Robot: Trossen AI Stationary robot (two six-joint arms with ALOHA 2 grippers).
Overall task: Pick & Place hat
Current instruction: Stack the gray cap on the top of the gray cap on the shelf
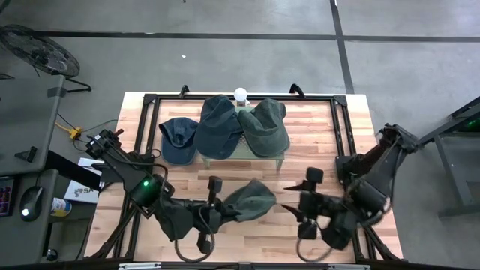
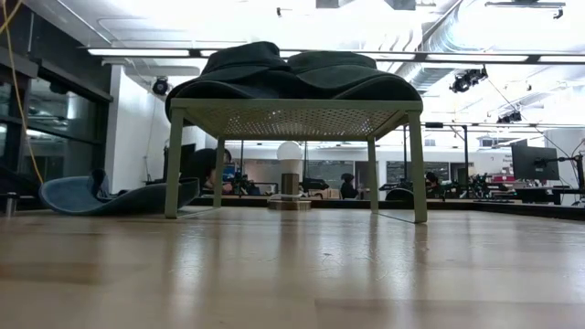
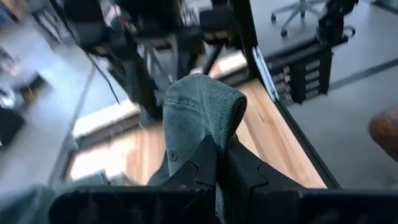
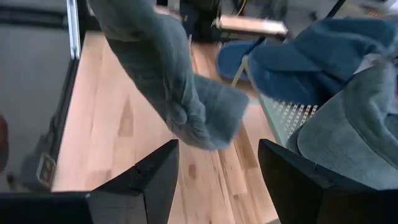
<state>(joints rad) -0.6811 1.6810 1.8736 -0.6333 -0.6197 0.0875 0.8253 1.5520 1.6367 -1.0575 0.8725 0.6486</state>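
Observation:
My left gripper (image 1: 223,211) is shut on a grey-green hat (image 1: 251,199) near the table's front middle. The hat is raised off the wood; in the left wrist view it (image 3: 199,112) sticks out past the shut fingers. My right gripper (image 1: 291,201) stands open just right of the hat, pointing at it; in its wrist view the hat (image 4: 168,74) hangs ahead of the spread fingers, untouched. Neither gripper shows in the low view. My left gripper pinches bunched crown cloth (image 3: 180,155), beside an eyelet, between its two shut fingers (image 3: 239,171). It comes from the table's left, slanting a little downward. The hat is lifted clear of the table, and its free end (image 4: 214,121) droops slack beyond the fingers.
A small perforated stand (image 2: 292,119) at the far middle carries two dark hats (image 1: 219,124) (image 1: 264,126). A blue hat (image 1: 178,139) lies on the table at its left, leaning on it. A white bulb (image 1: 240,94) sits at the far edge. Black frame rails (image 1: 341,135) line the table.

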